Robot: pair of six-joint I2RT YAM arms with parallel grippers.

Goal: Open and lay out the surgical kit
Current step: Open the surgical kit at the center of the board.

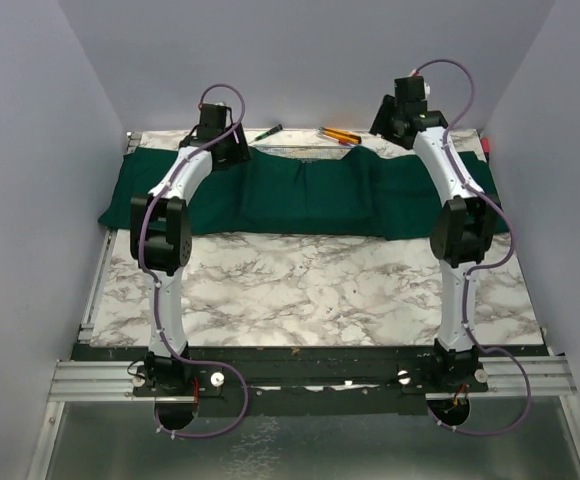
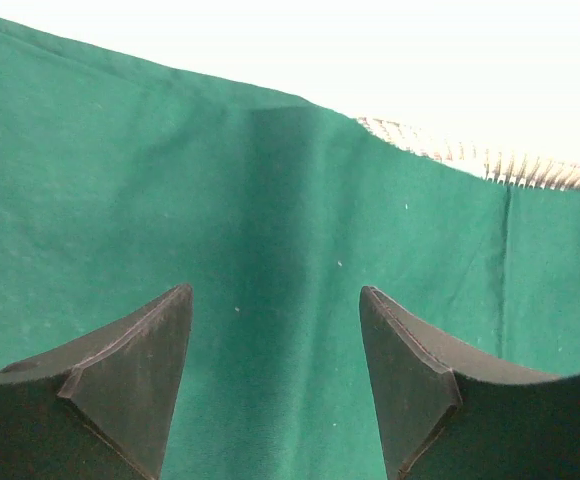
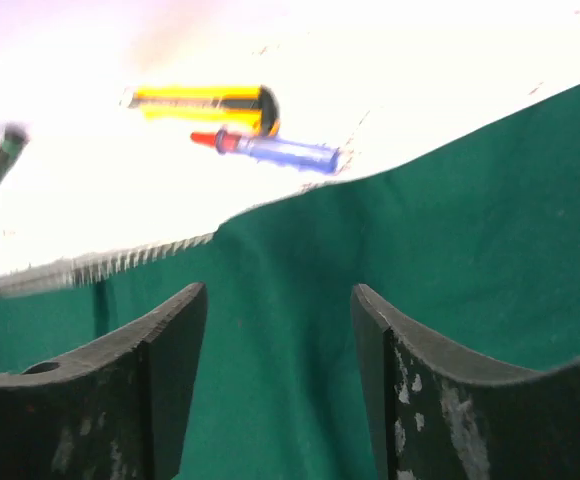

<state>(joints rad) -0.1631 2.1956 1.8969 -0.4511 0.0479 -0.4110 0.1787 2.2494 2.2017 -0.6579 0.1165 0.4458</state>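
From above: spread rumpled along the far end of the marbled table [image 1: 300, 290], a dark green cloth wrap [image 1: 310, 195], humped at its middle. Left wrist: left claw [image 2: 275, 370] released, poised over smooth green folds, silver wire-mesh tray [image 2: 490, 165] rim peeking beyond. Right wrist: right claw [image 3: 278, 370] released too, gripping nothing, above cloth.

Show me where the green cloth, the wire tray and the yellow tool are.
green cloth [image 1: 310, 195]: top view, on its middle section.
wire tray [image 2: 490, 166]: left wrist view, on the rim showing above the cloth.
yellow tool [image 3: 200, 102]: right wrist view, on the middle of its body.
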